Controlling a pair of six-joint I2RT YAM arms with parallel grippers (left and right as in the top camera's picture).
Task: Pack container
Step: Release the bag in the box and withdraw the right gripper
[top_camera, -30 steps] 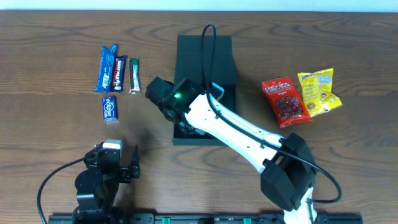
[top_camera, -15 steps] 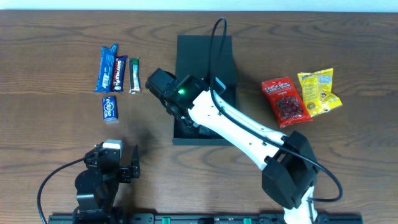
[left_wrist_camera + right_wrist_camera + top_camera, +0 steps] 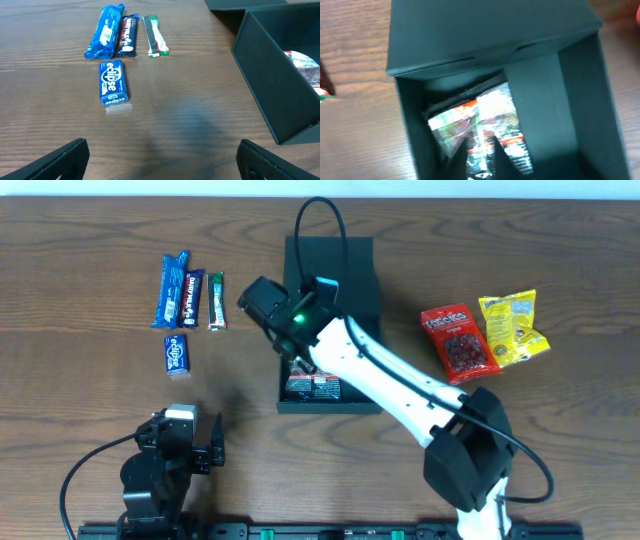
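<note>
container (image 3: 360,270) holds 1 packet (image 3: 313,387); 4 snacks (image 3: 173,290) left of it and 2 bags (image 3: 458,343) right unpacked; my right pincer (image 3: 480,156): gape unclear.

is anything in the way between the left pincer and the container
Nothing visible does. Only bare table lies between the left pincer and the container; the eclipse pack sits off to one side. The right arm does hang over the container's open top.
</note>
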